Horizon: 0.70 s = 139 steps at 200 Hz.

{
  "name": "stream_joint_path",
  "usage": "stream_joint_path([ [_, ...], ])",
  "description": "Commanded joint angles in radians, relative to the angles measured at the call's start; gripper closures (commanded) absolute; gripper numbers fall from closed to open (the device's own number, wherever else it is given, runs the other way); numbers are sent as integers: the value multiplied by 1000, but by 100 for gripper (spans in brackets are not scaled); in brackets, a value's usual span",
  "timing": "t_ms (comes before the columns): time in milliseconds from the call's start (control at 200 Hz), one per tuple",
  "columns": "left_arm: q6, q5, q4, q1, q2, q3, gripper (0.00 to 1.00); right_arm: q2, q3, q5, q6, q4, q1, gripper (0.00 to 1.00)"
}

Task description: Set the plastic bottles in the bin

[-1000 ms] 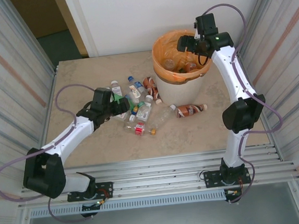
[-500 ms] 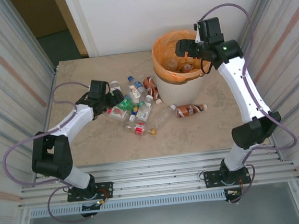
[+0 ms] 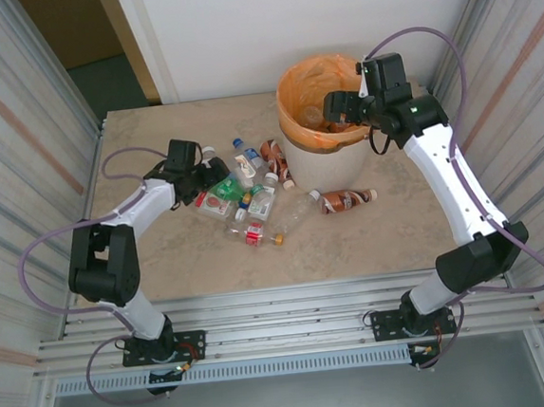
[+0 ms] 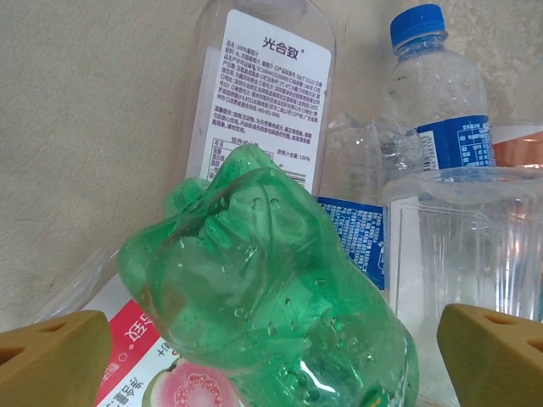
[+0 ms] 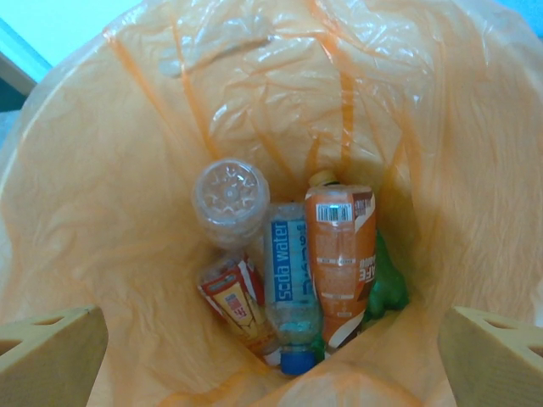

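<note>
a: left gripper (image 4: 271,365) spread wide, either side of the crushed green bottle (image 4: 263,280), mid-bench (image 3: 201,267), left of the bin (image 3: 331,165). how to take it?
b: lower a touch, centre on the thick middle, close slowly; crumpled plastic, likely to slip. keep clear of the white-labelled bottle (image 4: 254,93) and the blue-capped bottle (image 4: 433,93) behind.
a: right gripper (image 5: 271,365)?
b: wide too, empty, above the bin's mouth; several bottles (image 5: 293,271) already at the bottom. pull aside to leave room for the drop.
</note>
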Motion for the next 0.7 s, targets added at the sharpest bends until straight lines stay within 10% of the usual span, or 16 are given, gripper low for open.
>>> stream_joint_path([
  [0,-15,13,9,2,11,34,2,-61,-30,8,3,31,9,2],
  [691,-17,14,18,5,102,75,13,-122,-139,5,38,70,37,2],
])
